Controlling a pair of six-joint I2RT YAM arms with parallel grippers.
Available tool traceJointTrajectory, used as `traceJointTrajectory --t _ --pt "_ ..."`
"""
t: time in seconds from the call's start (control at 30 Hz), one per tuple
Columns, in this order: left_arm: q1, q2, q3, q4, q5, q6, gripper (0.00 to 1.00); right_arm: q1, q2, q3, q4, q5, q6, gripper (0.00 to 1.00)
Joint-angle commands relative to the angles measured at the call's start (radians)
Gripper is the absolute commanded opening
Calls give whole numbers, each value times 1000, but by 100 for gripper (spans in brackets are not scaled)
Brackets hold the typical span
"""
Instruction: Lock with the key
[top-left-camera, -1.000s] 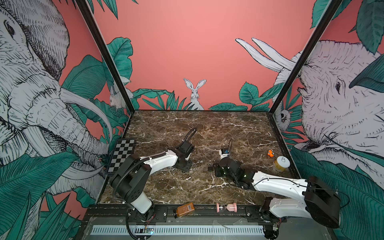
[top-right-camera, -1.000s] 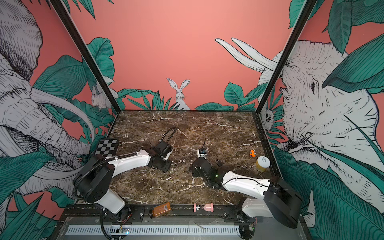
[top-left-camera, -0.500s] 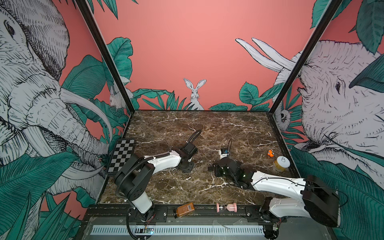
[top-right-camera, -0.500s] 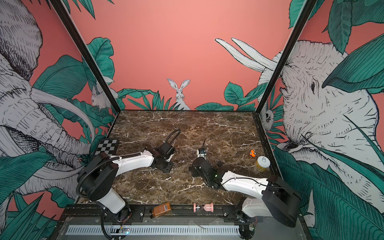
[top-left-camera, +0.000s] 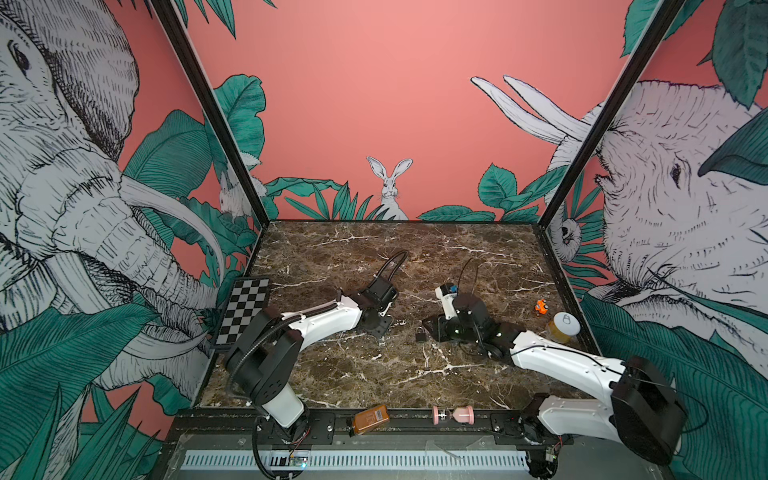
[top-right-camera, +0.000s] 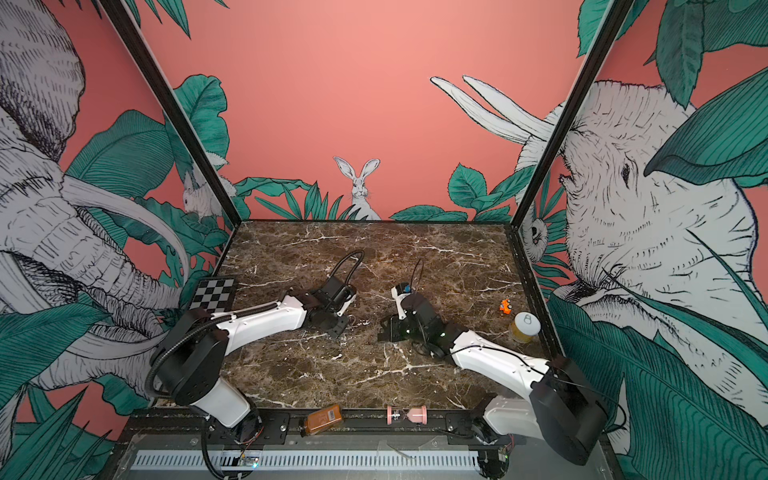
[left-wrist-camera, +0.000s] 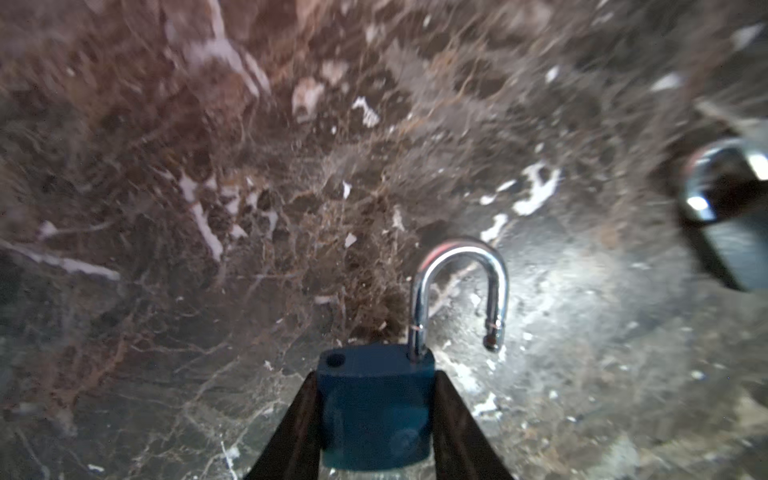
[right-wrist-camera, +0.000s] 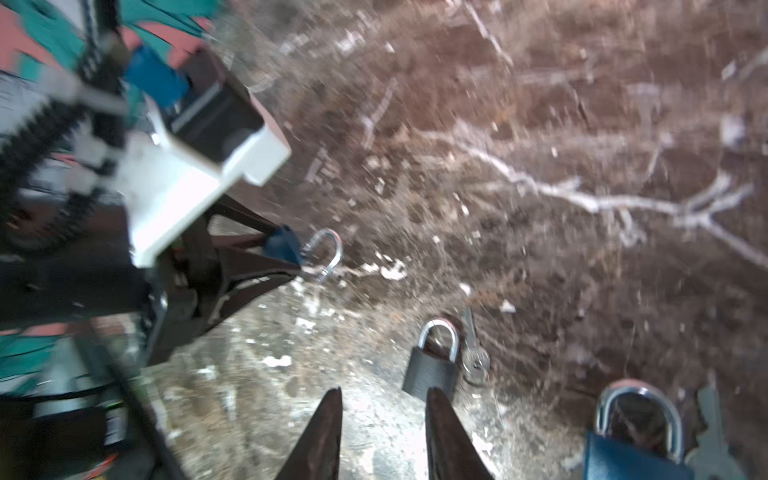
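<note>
right gripper (right-wrist-camera: 384, 399): just right of frame centre in both top views, jaws narrowly apart, empty | small silver metal key (right-wrist-camera: 473, 353): on brown marble tabletop (top-left-camera: 374, 374), beside dark grey padlock (top-left-camera: 420, 333), mid-frame | left gripper (left-wrist-camera: 376, 374): clamps blue square padlock (left-wrist-camera: 376, 415), chrome shackle (left-wrist-camera: 457, 270) open | progress: looks early; key ungrasped, locking left

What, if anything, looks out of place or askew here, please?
The blue padlock in the left claw has its shackle swung open, clear of its hole. A bottle lies tipped on the front rail.
</note>
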Motion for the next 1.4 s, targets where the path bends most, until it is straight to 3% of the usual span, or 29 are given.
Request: traceJointTrajectory --t 0.0,0.13,0.23,0.47,0.77,1.17,1.37 --pt "-3 -154 22 99 165 133 0 -96 -85 60 -119 -317 -110 33" --pt "-12 -210 50 150 368 208 0 -147 -145 153 -303 -426 -201 42" --pt "-28 -206 127 93 406 274 0 -150 -152 240 -448 -423 -256 43" --pt "-64 -172 247 -18 417 361 0 -150 -156 320 -540 -365 -261 39" --pt "-97 -172 242 -25 424 365 0 -152 -139 319 -531 -287 -250 37" --pt "-106 -176 248 -9 459 351 0 -153 -85 281 -332 -457 -139 35" --pt "-106 -179 238 10 465 344 0 -157 -80 256 -317 -507 -106 33"
